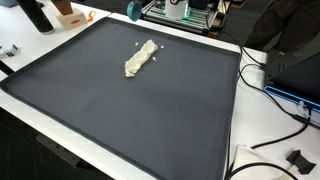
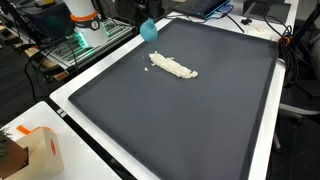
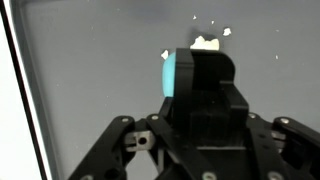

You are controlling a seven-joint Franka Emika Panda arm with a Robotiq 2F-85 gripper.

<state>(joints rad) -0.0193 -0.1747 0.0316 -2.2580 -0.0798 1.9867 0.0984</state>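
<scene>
A crumpled whitish roll of dough (image 1: 140, 60) (image 2: 173, 67) lies on a large dark mat (image 1: 150, 115) (image 2: 200, 120) towards its far part. My gripper (image 3: 200, 72) hovers high over the mat, its black fingers drawn close together around a teal object (image 3: 170, 75). In both exterior views that teal object (image 1: 133, 10) (image 2: 148, 28) hangs well above the mat, a short way from the dough. In the wrist view the dough (image 3: 207, 43) peeks out just beyond the fingertips, with small white crumbs beside it. How much of the object the fingers hide is unclear.
The mat sits on a white table (image 3: 15, 100). An orange-and-white box (image 2: 35, 150) stands near one corner. A metal rack with equipment (image 1: 180, 12) (image 2: 80, 45) is behind the gripper. Cables (image 1: 270, 100) and dark gear lie beside the mat.
</scene>
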